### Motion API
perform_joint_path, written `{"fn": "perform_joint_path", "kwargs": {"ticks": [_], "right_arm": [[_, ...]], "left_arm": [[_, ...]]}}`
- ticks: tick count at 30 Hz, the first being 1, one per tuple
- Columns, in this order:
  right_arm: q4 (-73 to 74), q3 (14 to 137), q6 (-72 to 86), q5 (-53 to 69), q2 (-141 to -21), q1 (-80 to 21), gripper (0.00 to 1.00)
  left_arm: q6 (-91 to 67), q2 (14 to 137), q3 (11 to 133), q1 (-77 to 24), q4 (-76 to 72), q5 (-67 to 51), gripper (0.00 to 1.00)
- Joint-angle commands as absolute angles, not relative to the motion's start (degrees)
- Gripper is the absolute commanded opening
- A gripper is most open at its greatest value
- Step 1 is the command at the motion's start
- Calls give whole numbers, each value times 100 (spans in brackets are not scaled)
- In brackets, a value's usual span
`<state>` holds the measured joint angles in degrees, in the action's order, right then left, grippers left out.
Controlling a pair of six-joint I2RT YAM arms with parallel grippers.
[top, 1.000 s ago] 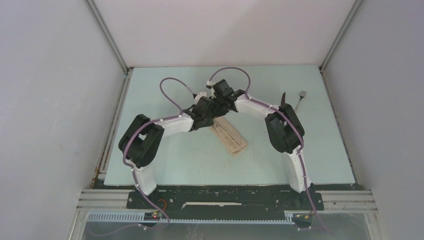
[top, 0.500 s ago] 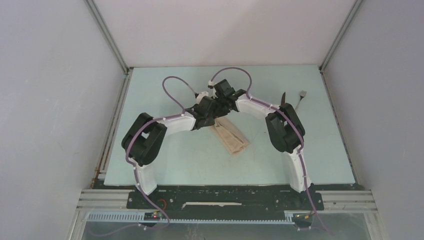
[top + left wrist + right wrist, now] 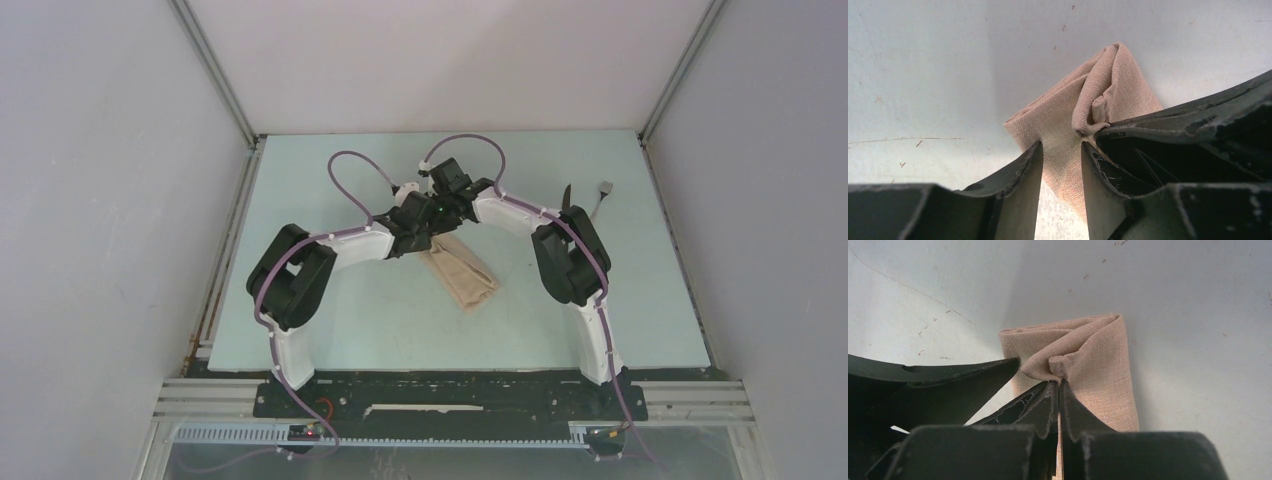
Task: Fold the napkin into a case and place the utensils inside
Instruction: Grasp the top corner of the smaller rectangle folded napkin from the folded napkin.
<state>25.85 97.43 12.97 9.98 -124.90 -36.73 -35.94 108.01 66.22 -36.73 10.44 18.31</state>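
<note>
Pinching the far end of the folded napkin [image 3: 466, 276], mid-table.

Grips a small raised tuck of the beige, coarse-woven cloth in the fully closed right tool [image 3: 1059, 386]. Straddles the flat layers just beside it with the narrowly parted left tool [image 3: 1060, 150], clamping nothing evident. Lies as a soft narrow oblong on the pale table [image 3: 330, 330], long axis running diagonally from both tools toward the near right. Leaves the dark knife [image 3: 566, 196] and grey fork [image 3: 603, 190] well apart at the far right. Probably calls for the nearer right arm to fetch them.
</note>
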Motion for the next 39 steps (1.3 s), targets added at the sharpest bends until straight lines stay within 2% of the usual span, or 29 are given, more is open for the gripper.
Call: {"fn": "perform_joint_path", "kwargs": {"ticks": [1,13,19,21,25,28,39], "right_arm": [[2276,9804,1272,1243,-12082,-3806,0],[2232,9729,1284,1257,-12081,-3792,0],[2213,9705,1292,1249,-12064,-3791,0],[2209,9695,1292,1248,-12067,-3793,0],[2202,9680,1296,1267,-12051,-3789,0],[2169,9660,1316,1279,-12044,-3788,0],[1823,9235,1413,1859,-11895,-3735,0]], "left_arm": [[-3175,10898,6563,-3917,1024,1494,43],[-3130,11157,6770,-3981,1451,1589,38],[-3127,11261,6926,-4014,1700,1676,32],[-3110,11302,6977,-4025,1759,1691,29],[-3092,11256,6945,-4042,1725,1764,11],[-2999,11102,6845,-4042,1501,1800,4],[-3088,10313,5977,-3813,92,1023,1]]}}
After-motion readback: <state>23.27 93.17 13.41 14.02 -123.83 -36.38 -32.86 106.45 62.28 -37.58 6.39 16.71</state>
